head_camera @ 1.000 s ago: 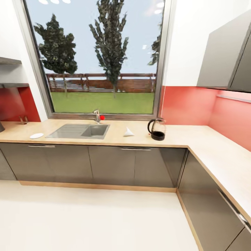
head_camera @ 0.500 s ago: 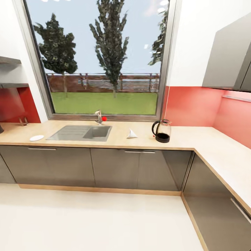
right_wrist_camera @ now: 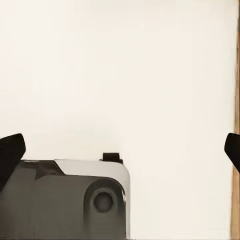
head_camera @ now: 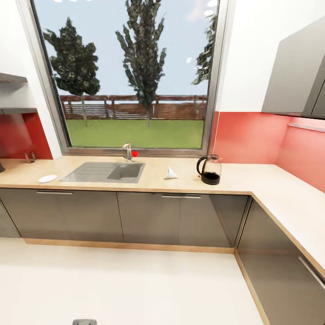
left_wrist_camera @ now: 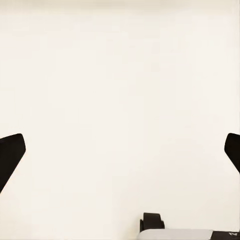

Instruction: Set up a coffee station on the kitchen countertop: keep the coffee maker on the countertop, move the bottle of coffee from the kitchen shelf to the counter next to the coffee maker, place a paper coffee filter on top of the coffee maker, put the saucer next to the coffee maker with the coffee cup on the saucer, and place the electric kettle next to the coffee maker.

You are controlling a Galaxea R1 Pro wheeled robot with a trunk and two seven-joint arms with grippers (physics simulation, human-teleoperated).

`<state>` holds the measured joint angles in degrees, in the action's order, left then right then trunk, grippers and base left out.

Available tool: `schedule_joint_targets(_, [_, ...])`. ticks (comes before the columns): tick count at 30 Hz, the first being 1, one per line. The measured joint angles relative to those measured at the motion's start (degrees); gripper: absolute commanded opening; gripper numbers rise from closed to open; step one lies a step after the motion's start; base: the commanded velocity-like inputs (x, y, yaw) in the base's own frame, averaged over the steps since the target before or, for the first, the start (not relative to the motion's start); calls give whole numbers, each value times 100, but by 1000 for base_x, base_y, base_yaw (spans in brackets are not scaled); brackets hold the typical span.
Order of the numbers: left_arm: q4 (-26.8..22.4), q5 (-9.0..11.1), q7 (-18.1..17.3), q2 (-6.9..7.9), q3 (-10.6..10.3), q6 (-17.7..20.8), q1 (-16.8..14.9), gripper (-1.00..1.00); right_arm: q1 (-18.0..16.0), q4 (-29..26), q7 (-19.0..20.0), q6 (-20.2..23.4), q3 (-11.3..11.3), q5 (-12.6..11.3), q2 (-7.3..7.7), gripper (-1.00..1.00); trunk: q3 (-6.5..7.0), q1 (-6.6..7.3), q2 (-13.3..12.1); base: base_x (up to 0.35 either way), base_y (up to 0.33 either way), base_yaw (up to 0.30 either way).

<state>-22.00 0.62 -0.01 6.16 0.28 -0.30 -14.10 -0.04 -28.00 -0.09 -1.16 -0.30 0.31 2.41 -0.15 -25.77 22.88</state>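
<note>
No legible brand, label or writing on any item; a pale mark at the edge of the left wrist view is too cropped to read.

Head view: the L-shaped wooden counter (head_camera: pixel 253 180) runs under a large window (head_camera: pixel 131 76) and turns along the red wall at 3 o'clock.

Electric kettle (head_camera: pixel 210 169): clear glass body, black base, black handle facing 9 o'clock, dark liquid or base showing low inside. It stands upright on the counter at about 3 o'clock of frame centre, near the back wall.

Paper coffee filter (head_camera: pixel 169 173): small white cone lying on the counter between the sink (head_camera: pixel 108 171) and the kettle, apart from both.

Saucer (head_camera: pixel 47 178): flat white disc on the counter at 9 o'clock, just beside the sink's drainboard, near the counter's front edge.

Faucet (head_camera: pixel 127 151) with a red knob stands behind the basin. Grey cabinet fronts (head_camera: pixel 149 216) sit below; the floor (head_camera: pixel 126 284) is pale.

Left end effector (left_wrist_camera: pixel 120 155): dark fingertips at opposite picture edges, spread wide, nothing between them, pale floor beyond.

Right end effector (right_wrist_camera: pixel 120 155): fingertips likewise wide apart and empty, above the robot's grey base (right_wrist_camera: pixel 75 200).
</note>
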Motion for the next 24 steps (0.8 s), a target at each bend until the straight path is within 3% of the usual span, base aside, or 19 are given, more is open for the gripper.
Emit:
schedule_joint_targets(4, [4,-12,-5,-29,-15,-98,-41,100,-3,-522,-4,-8,-1,-3,87,100,0,0,0,0,0,0])
schedule_joint_targets(10, [64,7,-39,-19,13,-550,-17,100,-17,-781,-13,-22,-2,-6,168,100,0,1,1,40,3,0])
schedule_joint_targets(24, [84,10,-62,-26,4,-704,14,100,-29,-893,2,-29,-1,-6,234,100,0,2,1,252,182,-30])
